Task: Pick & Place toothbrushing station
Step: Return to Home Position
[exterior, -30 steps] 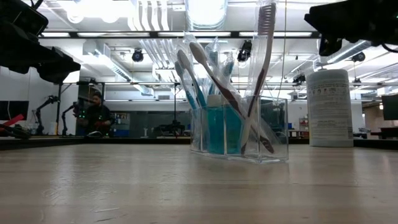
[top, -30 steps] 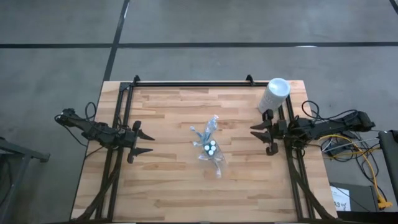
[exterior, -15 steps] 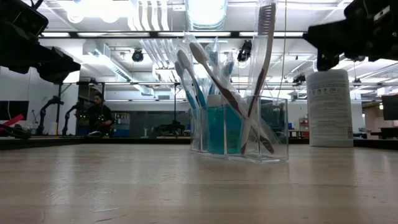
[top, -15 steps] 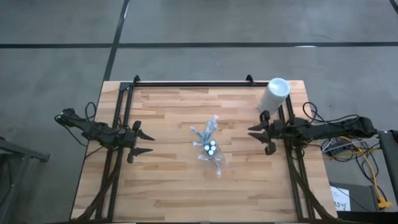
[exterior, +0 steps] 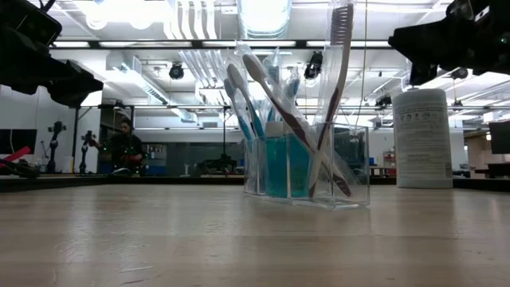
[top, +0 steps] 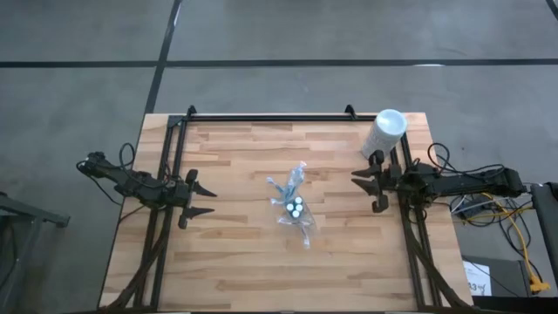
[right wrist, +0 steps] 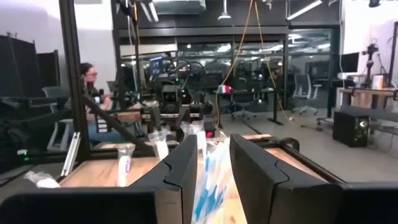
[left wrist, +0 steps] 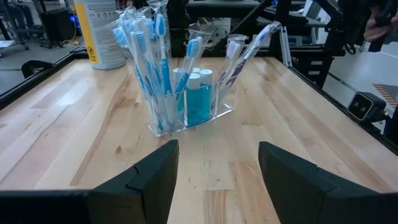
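Note:
The toothbrushing station (top: 295, 206) is a clear plastic holder (left wrist: 186, 118) standing upright on its base at the middle of the wooden table. It holds several blue-and-white toothbrushes (left wrist: 140, 56) and small blue white-capped tubes (left wrist: 194, 93); it also shows in the low view (exterior: 303, 159). My left gripper (top: 209, 201) is open, level, to the station's left, its fingers pointing at it (left wrist: 214, 180). My right gripper (top: 356, 185) is nearly shut, above the table to the station's right, and touches nothing (right wrist: 213, 180).
A tall white cylinder (top: 384, 132) stands at the table's far right corner, just behind my right gripper; it also shows in the low view (exterior: 422, 139). A black frame rail (top: 270, 116) runs along the far edge. A person (exterior: 126, 143) sits in the room beyond.
My right gripper has come down a little above the table's right side and shifted slightly. The station has stayed where it was.

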You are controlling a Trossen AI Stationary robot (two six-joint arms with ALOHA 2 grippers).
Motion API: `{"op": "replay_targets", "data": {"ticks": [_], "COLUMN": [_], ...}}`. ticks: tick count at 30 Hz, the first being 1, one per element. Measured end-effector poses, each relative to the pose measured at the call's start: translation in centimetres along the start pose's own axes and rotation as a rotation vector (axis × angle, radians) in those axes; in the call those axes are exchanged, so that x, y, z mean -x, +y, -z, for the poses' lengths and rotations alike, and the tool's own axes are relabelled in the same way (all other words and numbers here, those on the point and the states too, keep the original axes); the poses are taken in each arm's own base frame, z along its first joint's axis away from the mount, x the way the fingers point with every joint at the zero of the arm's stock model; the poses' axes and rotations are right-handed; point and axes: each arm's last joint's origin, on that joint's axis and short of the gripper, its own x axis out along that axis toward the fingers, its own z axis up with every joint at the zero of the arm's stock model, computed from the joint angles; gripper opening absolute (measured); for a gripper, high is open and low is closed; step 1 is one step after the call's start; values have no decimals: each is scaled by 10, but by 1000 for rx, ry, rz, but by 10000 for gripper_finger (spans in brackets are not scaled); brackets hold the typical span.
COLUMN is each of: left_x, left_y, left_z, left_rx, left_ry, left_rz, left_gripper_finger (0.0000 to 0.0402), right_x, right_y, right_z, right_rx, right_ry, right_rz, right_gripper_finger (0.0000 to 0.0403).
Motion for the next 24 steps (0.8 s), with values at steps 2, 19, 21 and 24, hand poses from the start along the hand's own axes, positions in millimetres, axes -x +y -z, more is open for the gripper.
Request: {"op": "replay_targets", "data": {"ticks": [2,19,21,24], "left_x": [0,0,0,0], "left_y": [0,0,0,0], "left_z": [0,0,0,1], "left_rx": [0,0,0,-2], "left_ry": [0,0,1,5], "left_rz": [0,0,0,-1], "left_gripper_finger": [227,227,227,227], "right_x": [2,22,22,22], "right_y": [0,-3,-3,-4], "right_z": [0,-4,-2,2], "right_rx": [-3,-7,-5,-17], "right_ry": [0,-15,5,41], "right_rz": [3,41,52,54], "right_gripper_finger": [93,95,95,95]}}
